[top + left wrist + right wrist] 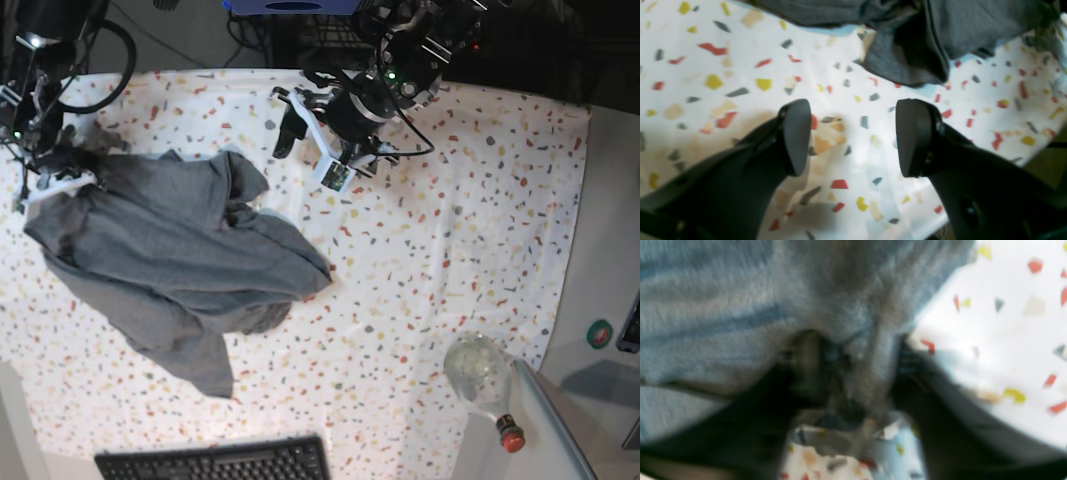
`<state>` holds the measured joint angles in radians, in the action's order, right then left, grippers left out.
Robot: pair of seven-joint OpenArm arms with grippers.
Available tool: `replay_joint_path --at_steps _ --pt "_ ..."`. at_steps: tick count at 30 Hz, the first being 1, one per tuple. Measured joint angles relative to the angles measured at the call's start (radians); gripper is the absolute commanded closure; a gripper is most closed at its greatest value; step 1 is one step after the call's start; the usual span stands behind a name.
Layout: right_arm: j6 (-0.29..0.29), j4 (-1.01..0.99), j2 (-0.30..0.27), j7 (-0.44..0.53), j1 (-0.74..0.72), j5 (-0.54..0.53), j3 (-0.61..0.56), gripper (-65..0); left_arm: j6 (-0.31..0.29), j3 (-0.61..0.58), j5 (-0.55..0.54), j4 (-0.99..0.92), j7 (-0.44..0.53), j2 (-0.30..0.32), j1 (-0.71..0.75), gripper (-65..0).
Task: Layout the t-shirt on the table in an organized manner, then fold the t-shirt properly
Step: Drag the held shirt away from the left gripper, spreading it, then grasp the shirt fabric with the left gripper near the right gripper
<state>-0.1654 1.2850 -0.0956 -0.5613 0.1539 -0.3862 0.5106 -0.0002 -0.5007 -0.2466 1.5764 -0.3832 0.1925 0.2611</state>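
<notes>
The t-shirt [180, 265] lies crumpled on the left half of the surface [450, 260], a soft heather-grey heap with deep folds and one flap trailing toward the near edge. Its neckline and sleeves cannot be told apart in the bunched cloth. In the right wrist view the shirt [740, 306] fills most of the frame as a blurred, fuzzy grey mass, and little detail can be made out there. The right end effector [853, 373] is closing on a pinch of that fabric: cloth sits between its dark fingers [800, 366], though the blur hides the fingertips themselves. In the base view this end effector [58, 175] sits at the shirt's far left corner, partly covered by the cloth it is closing on.

The left end effector [853, 136] is released, its two smooth, rounded black fingers [796, 133] standing well apart with only the speckled surface [740, 66] showing between them. It holds nothing. An edge of the shirt [923, 43], with a stitched hem, lies beyond the fingertips and apart from them; the rest is cut off by the top of the frame. From the base camera this end effector [310, 135] hovers at the far middle of the surface, just right of the shirt.

The surface is a white cloth flecked with small red, orange, yellow and grey chips. At the near right, a clear bottle [485, 385] with a red cap lies by the surface's edge, and a black keyboard [215, 462] is cut off along the near side.
</notes>
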Motion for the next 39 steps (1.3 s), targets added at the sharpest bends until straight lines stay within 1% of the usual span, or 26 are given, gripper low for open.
replay_joint_path --at_steps 1,4,6,8,10,12,14,15,17,18,19,20,21,22,24,26,27,28,30,32,33,35,36,38,39 --pt "-0.002 0.021 0.003 -0.014 0.020 0.000 0.000 0.0 -0.001 -0.003 0.000 -0.008 0.001 -0.002 0.000 -38.2" --pt "-0.003 0.128 0.014 -0.027 0.098 0.001 -0.004 0.0 -0.004 -0.006 0.002 -0.035 -0.001 0.010 0.011 -38.0" --pt "-0.003 0.205 0.010 -0.025 0.144 0.001 -0.002 0.0 -0.017 -0.006 -0.009 -0.038 -0.002 0.052 0.010 -38.0" --pt "-0.001 0.243 0.005 -0.022 0.163 0.001 0.000 0.0 0.004 -0.003 -0.005 -0.040 -0.003 0.089 0.010 -38.0" --pt "-0.001 0.249 -0.001 -0.026 0.162 0.001 0.000 0.0 0.000 0.002 -0.004 -0.042 -0.002 0.127 0.008 -38.0" --pt "-0.001 0.249 -0.034 -0.033 0.155 0.001 -0.010 0.0 0.000 0.002 -0.005 -0.042 -0.003 0.149 0.007 -38.0" --pt "0.002 0.246 -0.064 -0.047 0.118 0.006 -0.007 0.0 0.000 -0.003 -0.008 -0.040 -0.003 0.170 0.008 -38.0" --pt "0.004 0.246 -0.070 -0.079 0.095 0.008 -0.006 -4.4 0.000 -0.004 -0.008 -0.040 -0.003 0.180 0.008 -38.0" --pt "0.006 0.265 -0.083 -0.166 0.066 0.005 -0.004 -23.9 -0.004 -0.004 -0.009 -0.038 -0.002 0.197 0.008 -38.0" --pt "0.003 0.292 -0.086 -0.189 0.069 0.002 -0.008 -32.1 -0.004 -0.003 -0.009 -0.038 -0.002 0.208 0.008 -38.0" --pt "0.003 0.322 -0.088 -0.188 0.079 0.003 -0.010 -39.5 -0.005 0.006 -0.009 -0.038 -0.002 0.216 0.010 -38.0" --pt "0.001 0.358 -0.089 -0.181 0.099 0.006 -0.011 -44.9 -0.005 0.029 -0.009 -0.038 -0.002 0.220 0.017 -38.0" --pt "0.004 0.399 -0.088 -0.166 0.127 0.008 -0.012 -47.6 -0.004 0.061 -0.007 -0.038 -0.001 0.216 0.028 -38.0" --pt "0.010 0.436 -0.086 -0.152 0.152 0.013 -0.027 -47.9 0.000 0.101 -0.007 -0.038 0.002 0.208 0.041 -38.0" --pt "0.021 0.484 -0.094 -0.151 0.199 0.027 -0.116 -47.9 -0.007 0.183 -0.010 -0.035 0.004 0.191 0.068 -38.0" --pt "0.007 0.495 -0.097 -0.151 0.209 0.010 -0.243 -47.9 0.000 0.247 -0.008 -0.031 -0.005 0.166 0.079 -38.0" --pt "-0.001 0.493 -0.089 -0.148 0.206 -0.002 -0.286 -47.9 0.000 0.272 -0.006 -0.024 -0.003 0.158 0.085 -38.0" --pt "-0.001 0.491 -0.083 -0.148 0.199 0.015 -0.325 -47.9 -0.001 0.284 -0.005 -0.012 -0.003 0.157 0.086 -38.0" --pt "0.010 0.479 -0.079 -0.149 0.175 0.103 -0.387 -47.9 -0.002 0.291 -0.005 0.011 0.001 0.163 0.085 -38.0" --pt "0.080 0.468 -0.059 -0.147 0.149 0.225 -0.447 -48.2 -0.004 0.290 -0.008 0.031 0.000 0.165 0.084 -38.0" --pt "0.089 0.460 -0.045 -0.144 0.137 0.278 -0.480 -48.5 -0.004 0.290 -0.008 0.039 0.001 0.162 0.085 -38.2" --pt "0.085 0.442 -0.012 -0.145 0.116 0.345 -0.542 -48.6 -0.015 0.288 -0.009 0.038 -0.003 0.156 0.081 -39.0" --pt "0.085 0.425 0.011 -0.145 0.106 0.361 -0.557 -48.6 -0.015 0.288 -0.009 0.036 -0.003 0.155 0.079 -39.2" --pt "0.082 0.396 0.030 -0.149 0.093 0.388 -0.575 -48.6 -0.014 0.288 -0.008 0.024 -0.002 0.151 0.072 -39.2" --pt "0.082 0.388 0.033 -0.152 0.090 0.401 -0.576 -48.6 -0.004 0.292 -0.008 0.019 -0.003 0.142 0.071 -39.3"
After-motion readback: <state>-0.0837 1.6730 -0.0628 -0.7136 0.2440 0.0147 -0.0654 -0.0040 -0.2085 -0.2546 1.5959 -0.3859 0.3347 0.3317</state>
